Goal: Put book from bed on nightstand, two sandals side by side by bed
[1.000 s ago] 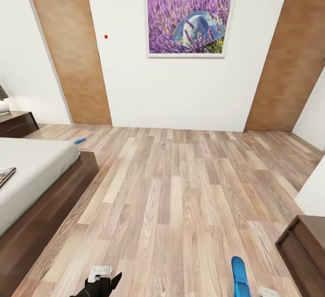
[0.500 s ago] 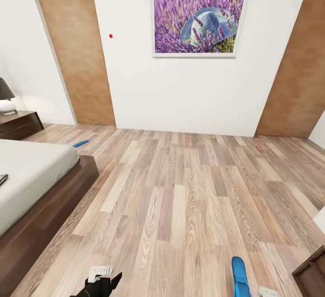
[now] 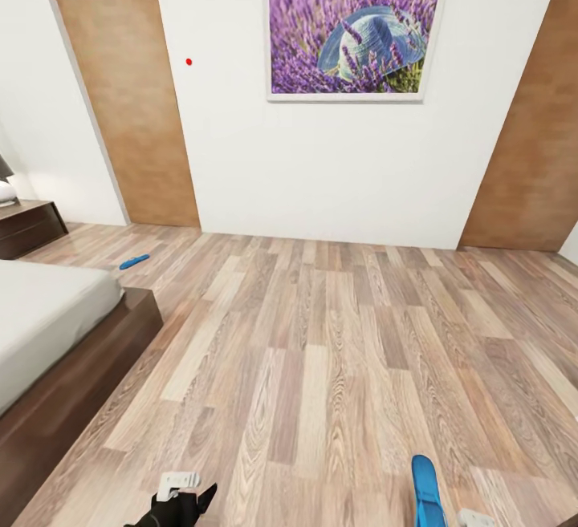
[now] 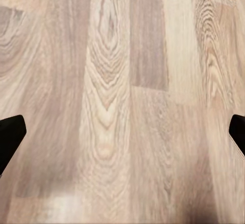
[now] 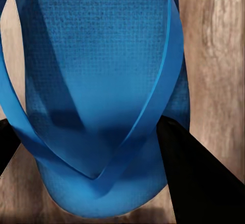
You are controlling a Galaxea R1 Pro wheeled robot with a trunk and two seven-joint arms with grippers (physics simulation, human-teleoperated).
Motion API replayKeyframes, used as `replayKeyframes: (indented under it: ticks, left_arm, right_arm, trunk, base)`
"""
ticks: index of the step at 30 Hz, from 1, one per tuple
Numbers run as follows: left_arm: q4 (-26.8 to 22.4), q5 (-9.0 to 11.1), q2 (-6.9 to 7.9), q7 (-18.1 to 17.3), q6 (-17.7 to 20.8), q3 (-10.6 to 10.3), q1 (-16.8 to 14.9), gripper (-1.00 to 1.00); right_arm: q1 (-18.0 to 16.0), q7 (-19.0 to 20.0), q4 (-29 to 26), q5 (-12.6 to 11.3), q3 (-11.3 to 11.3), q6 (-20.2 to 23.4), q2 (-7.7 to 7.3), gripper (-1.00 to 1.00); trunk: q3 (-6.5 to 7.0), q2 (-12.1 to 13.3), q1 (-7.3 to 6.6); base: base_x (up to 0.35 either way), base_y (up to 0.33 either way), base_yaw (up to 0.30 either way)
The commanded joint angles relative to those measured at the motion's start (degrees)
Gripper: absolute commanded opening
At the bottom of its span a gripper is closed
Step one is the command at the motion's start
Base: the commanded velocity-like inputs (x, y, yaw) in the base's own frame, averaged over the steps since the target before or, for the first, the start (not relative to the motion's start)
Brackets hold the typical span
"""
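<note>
Sandal clamped in right claw; left claw spread (wide bare floor beside bed).

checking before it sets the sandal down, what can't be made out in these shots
- Nightstand, head view: cut off by the picture's left edge; top partly out of frame.
- Far sandal, head view: too small to tell which way it faces.
- Held sandal, right wrist view: so close that its heel runs off the frame.
- Left gripper, head view: bottom edge crops it.
</note>
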Motion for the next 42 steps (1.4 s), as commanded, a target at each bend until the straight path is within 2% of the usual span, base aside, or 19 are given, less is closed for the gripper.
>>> replayKeyframes:
  ticks: [1,23,30,42]
  left_arm:
    - [0.1,0.4,-0.01,-0.4,0.0,0.1,0.0,1.00]
    - [0.1,0.4,-0.01,-0.4,0.0,0.1,0.0,1.00]
    - [0.1,0.4,-0.01,-0.4,0.1,0.1,0.0,1.00]
    - [0.0,0.4,0.02,-0.4,0.1,0.1,0.0,1.00]
  right_arm:
    - [0.0,0.1,0.0,-0.5,-0.1,0.3,-0.01,-1.00]
    - [0.0,0.1,0.0,-0.5,-0.1,0.3,-0.01,-1.00]
    - [0.0,0.1,0.0,-0.5,-0.1,0.3,-0.03,-1.00]
    - [0.0,0.1,0.0,-0.5,-0.1,0.3,-0.03,-1.00]
  trunk:
    - [-0.05,0.0,0.02]
    - [-0.05,0.0,0.02]
    - [-0.05,0.0,0.02]
    - [-0.05,0.0,0.02]
  base:
    - [0.311,-0.108,0.000]
    - [0.311,-0.108,0.001]
    - [0.307,-0.098,0.122]
    - [0.161,-0.009,0.015]
